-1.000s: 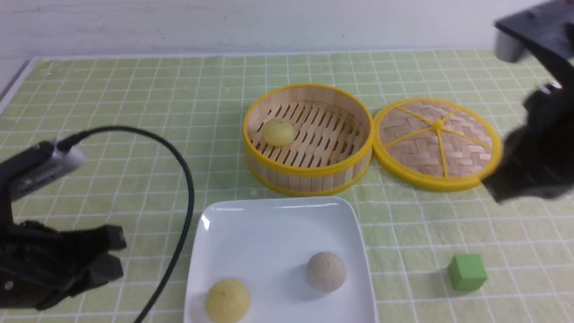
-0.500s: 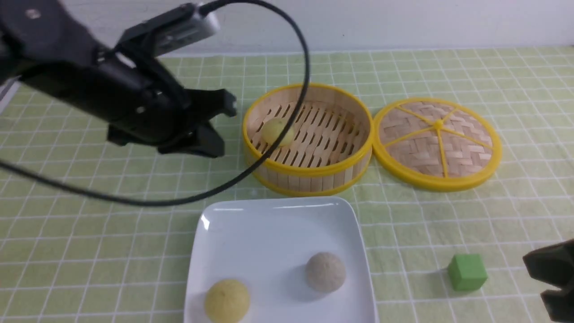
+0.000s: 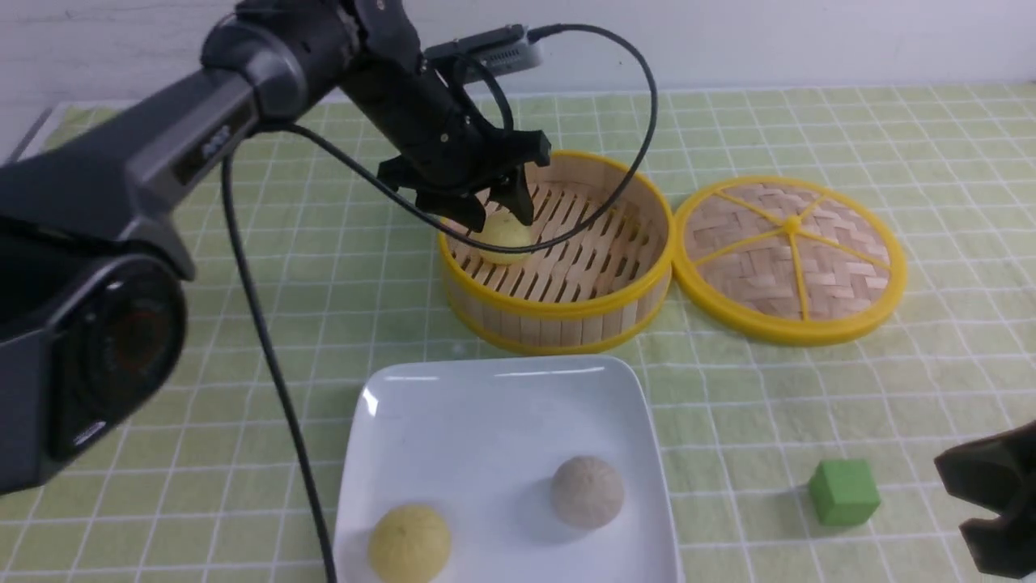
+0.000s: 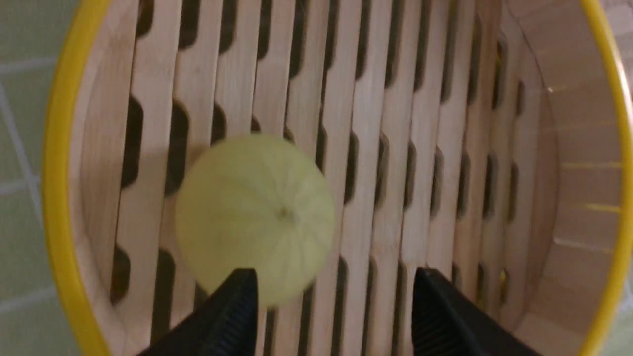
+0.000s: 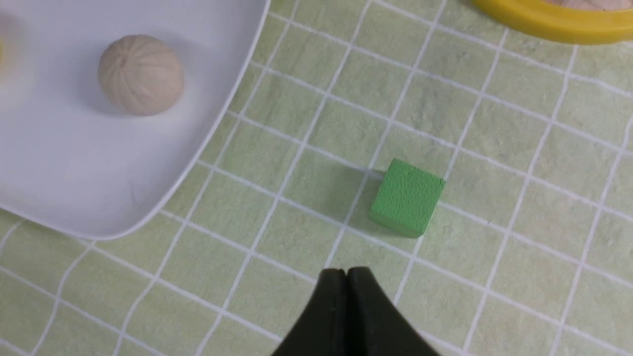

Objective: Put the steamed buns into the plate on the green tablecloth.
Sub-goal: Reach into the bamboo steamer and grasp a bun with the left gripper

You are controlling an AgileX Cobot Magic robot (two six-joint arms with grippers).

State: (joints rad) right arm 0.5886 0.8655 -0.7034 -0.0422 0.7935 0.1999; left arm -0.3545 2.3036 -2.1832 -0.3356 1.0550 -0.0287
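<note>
**In the steamer [image 3: 558, 316], one bun [image 4: 254, 217] left to lift**

Nearest us, on the green cloth [image 3: 809, 405], the white plate [image 3: 486, 405] already carries two buns. A yellow bun [image 3: 409, 542] sits at its near edge and a grey bun [image 3: 588, 491] a little to the right of it. The far half of the plate is bare. Right of the plate lies a small green cube [image 3: 842, 491]. Near it the right claw [image 5: 345, 277] hangs low over the cloth, fingers pressed together, holding nothing.

Farther back, the left claw [image 4: 334, 287] hangs in the mouth of the steamer, spread wide and empty, just above the last bun. That bun rests on the slats close to the steamer's left wall. The woven lid [image 3: 789, 259] lies flat just beside the steamer on the right.

We judge the grasp not yet lined up. From the wrist, the bun sits off to one side of the gap, with one finger over its edge. A straight drop could put that finger on the dome, denting it or rolling it against the wall. A shift toward the wall could catch the outer finger on the yellow rim and drag the steamer. The black cable [image 3: 267, 364] loops across the steamer's opening, so we also fear a snag on the lift. At the plate, a careless release near the two resting buns could knock one off.
</note>
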